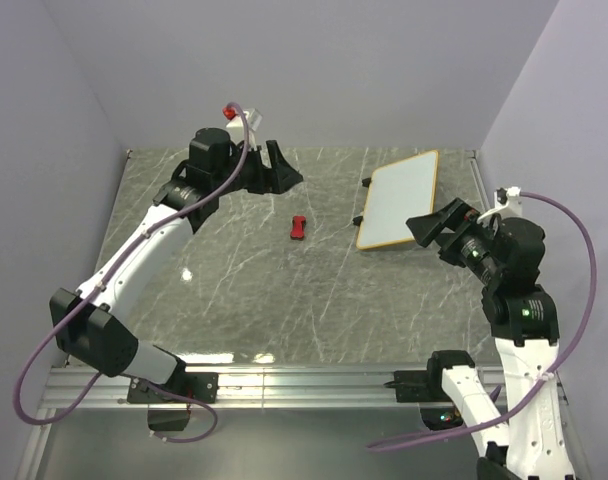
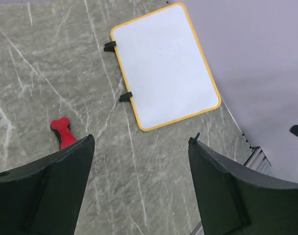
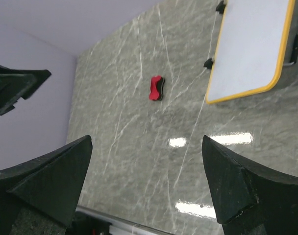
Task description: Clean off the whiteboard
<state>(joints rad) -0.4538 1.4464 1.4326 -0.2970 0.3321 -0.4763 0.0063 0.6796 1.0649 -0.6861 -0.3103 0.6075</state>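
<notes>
The whiteboard (image 1: pixel 402 198), white with a yellow-orange frame and small black feet, stands tilted at the table's back right; its surface looks clean. It also shows in the left wrist view (image 2: pixel 163 66) and the right wrist view (image 3: pixel 249 46). The red-and-black eraser (image 1: pixel 298 227) lies on the table to the board's left, also in the left wrist view (image 2: pixel 62 132) and the right wrist view (image 3: pixel 156 88). My left gripper (image 1: pixel 284 172) is open and empty, raised at the back centre-left. My right gripper (image 1: pixel 439 224) is open and empty, raised at the board's near right corner.
The grey marble table (image 1: pixel 244 290) is walled by lilac panels at the back and sides. An aluminium rail (image 1: pixel 284 385) runs along the near edge by the arm bases.
</notes>
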